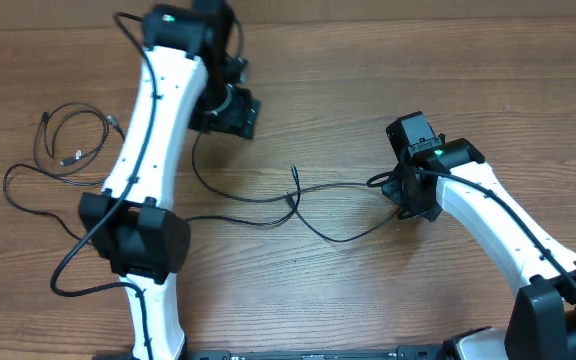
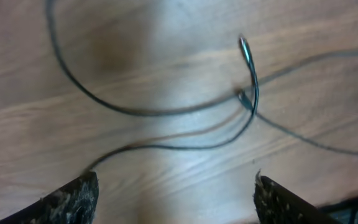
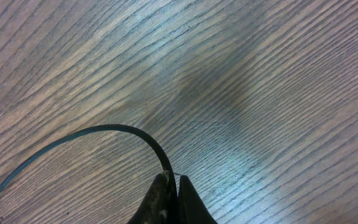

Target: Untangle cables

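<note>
Thin black cables cross near the table's middle (image 1: 293,197), and one plug end (image 1: 293,172) points away from me. In the left wrist view the same crossing (image 2: 248,102) lies in sight of my left gripper (image 2: 176,180), whose fingers (image 2: 73,199) stand wide apart with bare wood between them. That gripper (image 1: 236,115) hovers beyond the crossing, to its left. My right gripper (image 3: 171,180) is shut on a cable (image 3: 114,129) that arcs away to the left from its tips. Overhead, it (image 1: 408,195) holds a bend in the long cable (image 1: 343,236).
A separate small coil of cable (image 1: 68,140) lies at the far left. A long loose cable (image 1: 28,195) runs under the left arm's middle. The thick robot cable (image 1: 68,275) curls by that arm's base.
</note>
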### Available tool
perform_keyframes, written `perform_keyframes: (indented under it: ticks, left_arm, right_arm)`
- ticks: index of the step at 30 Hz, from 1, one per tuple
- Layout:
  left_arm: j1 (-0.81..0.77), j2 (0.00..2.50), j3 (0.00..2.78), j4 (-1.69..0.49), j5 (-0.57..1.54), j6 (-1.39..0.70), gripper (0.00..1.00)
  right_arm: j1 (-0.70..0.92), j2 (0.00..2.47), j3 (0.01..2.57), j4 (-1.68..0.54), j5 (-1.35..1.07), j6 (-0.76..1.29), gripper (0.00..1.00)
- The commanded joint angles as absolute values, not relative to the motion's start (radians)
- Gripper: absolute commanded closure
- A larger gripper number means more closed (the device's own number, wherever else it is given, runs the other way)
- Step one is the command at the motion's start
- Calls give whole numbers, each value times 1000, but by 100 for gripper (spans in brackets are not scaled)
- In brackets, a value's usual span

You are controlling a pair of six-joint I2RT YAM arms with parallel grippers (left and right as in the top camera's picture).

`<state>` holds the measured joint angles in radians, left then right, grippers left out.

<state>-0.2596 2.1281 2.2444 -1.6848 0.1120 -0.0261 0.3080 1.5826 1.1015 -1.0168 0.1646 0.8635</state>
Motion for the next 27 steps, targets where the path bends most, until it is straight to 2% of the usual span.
perform_keyframes:
  ticks: [1, 5, 18, 27]
  left_arm:
    - [-310, 2075, 2132, -1690, 75, -52, 20]
    - [-355, 2018, 1974, -1653, 37, -94, 20]
    - [-528, 1977, 1520, -1245, 40, -39, 16]
    - [-562, 1977, 1315, -1027, 7, -29, 17]
  right_arm:
    - [305, 1584, 1119, -1016, 179, 864, 96]
    - [305, 1584, 1119, -1016, 179, 864, 96]
    - [305, 1584, 1119, -1016, 171, 864, 96]
    - [305, 1584, 1119, -1008, 171, 864, 96]
